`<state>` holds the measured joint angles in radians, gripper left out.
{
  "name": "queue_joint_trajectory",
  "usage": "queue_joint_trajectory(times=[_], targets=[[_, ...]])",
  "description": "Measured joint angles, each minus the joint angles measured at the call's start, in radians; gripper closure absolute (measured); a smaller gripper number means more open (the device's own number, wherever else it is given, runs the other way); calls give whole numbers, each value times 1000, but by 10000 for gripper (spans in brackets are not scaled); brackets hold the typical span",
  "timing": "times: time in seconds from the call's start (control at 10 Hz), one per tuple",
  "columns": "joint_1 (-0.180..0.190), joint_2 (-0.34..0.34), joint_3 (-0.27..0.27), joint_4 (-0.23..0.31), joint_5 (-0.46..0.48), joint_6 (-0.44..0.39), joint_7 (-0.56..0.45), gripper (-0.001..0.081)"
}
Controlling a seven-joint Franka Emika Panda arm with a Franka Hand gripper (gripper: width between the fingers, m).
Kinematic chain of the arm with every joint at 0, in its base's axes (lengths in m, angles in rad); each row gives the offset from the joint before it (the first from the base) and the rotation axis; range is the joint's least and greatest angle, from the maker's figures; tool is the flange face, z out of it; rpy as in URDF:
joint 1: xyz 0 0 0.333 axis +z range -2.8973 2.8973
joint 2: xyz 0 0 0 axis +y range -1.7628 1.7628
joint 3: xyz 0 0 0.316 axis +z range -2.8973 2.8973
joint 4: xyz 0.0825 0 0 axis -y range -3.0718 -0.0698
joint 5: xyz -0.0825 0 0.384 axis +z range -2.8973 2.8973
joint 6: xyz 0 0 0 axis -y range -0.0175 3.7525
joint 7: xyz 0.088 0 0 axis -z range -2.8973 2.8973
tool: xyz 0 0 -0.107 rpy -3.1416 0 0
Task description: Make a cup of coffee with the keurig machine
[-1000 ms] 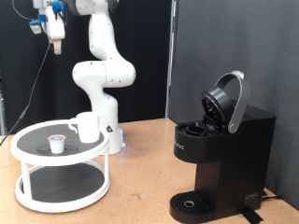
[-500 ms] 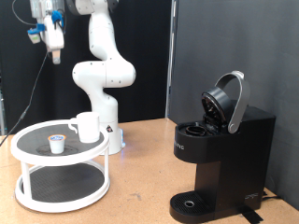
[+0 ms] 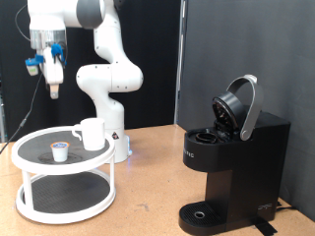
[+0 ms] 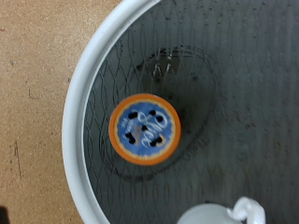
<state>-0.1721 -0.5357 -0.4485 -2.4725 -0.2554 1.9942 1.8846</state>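
The white cup (image 3: 92,134) stands on the top tier of a round white two-tier rack (image 3: 30,181) at the exterior view's left, and its edge shows in the wrist view (image 4: 229,213). A small coffee pod (image 3: 60,149) sits beside it; in the wrist view the pod (image 4: 144,129) has an orange rim and a blue top and lies on dark mesh. The gripper (image 3: 52,88) hangs well above the rack, over the pod, and holds nothing I can see. Its fingers do not show in the wrist view. The black keurig machine (image 3: 231,167) stands at the right with its lid (image 3: 241,106) raised.
The white robot base and arm (image 3: 108,79) stand behind the rack. The rack's white rim (image 4: 79,103) curves around the pod. A wooden table top (image 3: 148,182) lies between the rack and the machine. A black curtain hangs behind.
The gripper has come down and moved slightly toward the exterior view's left, now lower above the rack. The cup, the pod and the machine have not moved.
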Motion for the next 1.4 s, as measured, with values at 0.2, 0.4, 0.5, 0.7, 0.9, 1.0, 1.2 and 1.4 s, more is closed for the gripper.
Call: queue_joint_trajectory(times=[0.2, 0.4, 0.5, 0.7, 0.9, 1.0, 1.2, 1.4], targets=[[-5, 37, -5, -36, -12, 79, 9, 72], [-8, 70, -10, -66, -13, 146, 16, 72], [-8, 82, -12, -79, -13, 173, 17, 72], [-8, 102, -12, -103, -13, 228, 32, 72], [-9, 125, -12, -129, -30, 281, 65, 72], [-9, 136, -11, -141, -39, 307, 76, 72], [-9, 161, -11, -160, -53, 354, 96, 72], [-9, 184, -11, -172, -55, 389, 107, 72]])
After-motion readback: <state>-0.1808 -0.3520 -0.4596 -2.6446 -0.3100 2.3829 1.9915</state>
